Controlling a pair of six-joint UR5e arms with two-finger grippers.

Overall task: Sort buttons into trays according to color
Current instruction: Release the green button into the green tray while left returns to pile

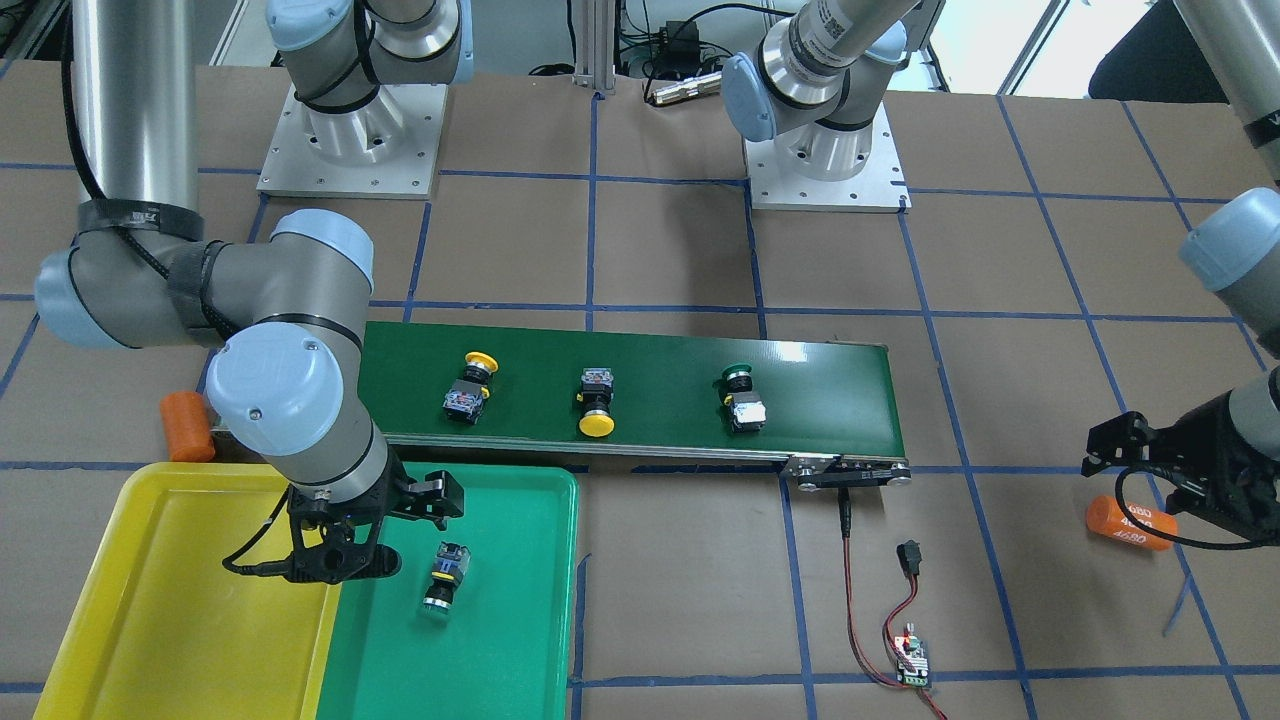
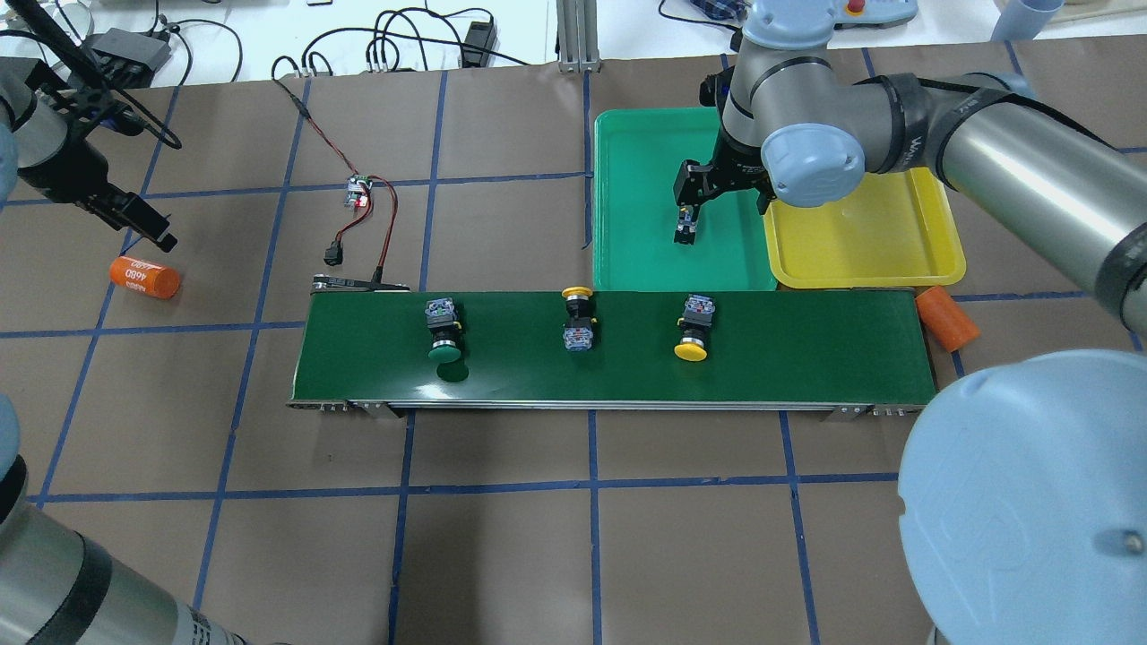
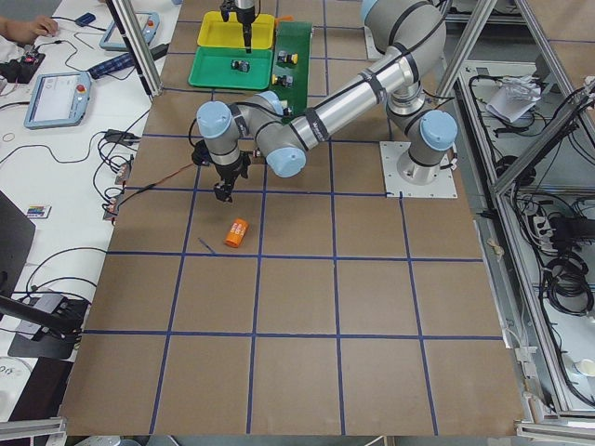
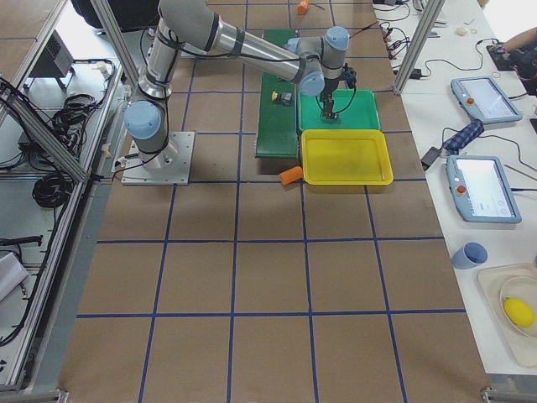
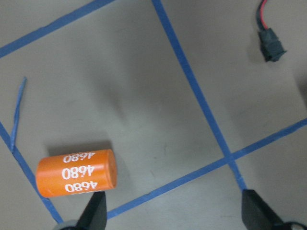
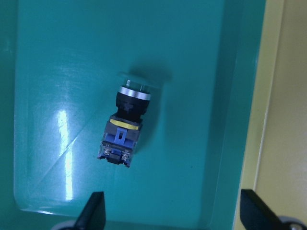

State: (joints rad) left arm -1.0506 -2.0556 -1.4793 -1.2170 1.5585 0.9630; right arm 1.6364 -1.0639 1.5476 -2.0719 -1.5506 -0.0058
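Holds nothing in the right tool point(image 6: 172, 214): fingers spread wide, hovering above the green-capped black push-button point(image 6: 123, 127). Finds that button on its side in the shallow green plastic tray point(image 1: 500, 660), just off the far long edge of the long dark-green conveyor belt point(image 1: 820, 400). Counts as sorted, by judgement: cap colour matches tray colour, so no reason to grip it again.

Sets the shallow yellow plastic tray point(image 1: 150, 620) along the same belt edge, nearer the belt's end on the robot's right, with no yellow cap in it yet.

Shows three more buttons on the belt, all on their sides and well apart. Places a yellow-capped one point(image 2: 691, 330) toward that right end, a second yellow-capped one point(image 2: 578, 320) near the belt's middle, and a green-capped one point(image 2: 443, 331) toward the opposite end. Points, as a guess, to the first yellow one for the next pick, being nearest the trays.

Has the left tool point(image 5: 175, 214) open too, gripping nothing, well beyond the belt's other end. Hangs over the brown paper-covered bench point(image 5: 144, 72) near an orange cylinder marked 4680 point(image 5: 76, 172), probably parked out of the right arm's way.
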